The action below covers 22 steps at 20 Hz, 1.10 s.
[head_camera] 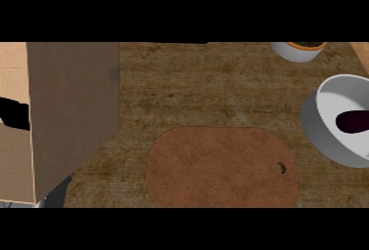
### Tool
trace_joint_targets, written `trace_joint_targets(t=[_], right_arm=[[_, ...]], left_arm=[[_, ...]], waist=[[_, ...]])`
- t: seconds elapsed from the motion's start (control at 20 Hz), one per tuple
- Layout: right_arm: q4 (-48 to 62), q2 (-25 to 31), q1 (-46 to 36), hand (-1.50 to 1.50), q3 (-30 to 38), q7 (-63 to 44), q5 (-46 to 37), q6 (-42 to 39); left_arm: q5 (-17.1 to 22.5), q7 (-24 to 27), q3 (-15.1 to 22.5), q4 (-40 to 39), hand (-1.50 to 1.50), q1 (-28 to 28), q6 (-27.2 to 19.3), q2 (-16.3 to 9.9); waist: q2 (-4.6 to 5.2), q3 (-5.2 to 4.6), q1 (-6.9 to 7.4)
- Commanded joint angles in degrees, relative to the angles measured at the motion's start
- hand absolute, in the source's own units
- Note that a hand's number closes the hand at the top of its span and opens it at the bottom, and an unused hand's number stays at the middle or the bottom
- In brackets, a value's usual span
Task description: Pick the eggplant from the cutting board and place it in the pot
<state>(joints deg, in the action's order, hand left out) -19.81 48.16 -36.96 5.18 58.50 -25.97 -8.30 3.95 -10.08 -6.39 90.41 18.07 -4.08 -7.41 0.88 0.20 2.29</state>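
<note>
1. Dark purple shows inside the grey pot at the right edge of the head view: that is the eggplant, lying against the pot's pale inner wall and partly cut off by the frame.
2. The brown cutting board sits bare in the middle of the wooden surface, so the placing looks done.
3. Neither hand is in view, so I cannot tell whether they are wide, narrow or holding anything.
4. To finish well, I judge the releasing hand should lift straight up and away, clear of the pot's rim, so the pot is not nudged.
5. Mind the small cup behind the pot and the tall cardboard box at the left when retracting.
</note>
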Motion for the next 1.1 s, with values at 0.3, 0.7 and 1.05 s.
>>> trace_joint_targets(t=[0.3,0.7,1.05], right_arm=[[5.9,1.6,-5.4,-1.5,7.0,-1.2,10.7,-20.5],[10.6,5.1,-5.8,-1.5,13.3,-5.1,18.1,-26.1],[11.3,10.1,-4.2,-1.5,17.1,-7.6,22.7,-31.8]], left_arm=[[-1.6,1.3,0.1,1.9,0.0,0.4,-1.0,0.5],[0.1,1.1,-1.3,3.7,0.0,-0.4,1.0,0.0],[-0.9,2.4,-1.1,3.1,0.0,-1.5,0.6,1.4]], waist=[[-0.4,-0.05,-1.18],[0.19,0.2,-0.03],[0.6,0.41,-0.58]])
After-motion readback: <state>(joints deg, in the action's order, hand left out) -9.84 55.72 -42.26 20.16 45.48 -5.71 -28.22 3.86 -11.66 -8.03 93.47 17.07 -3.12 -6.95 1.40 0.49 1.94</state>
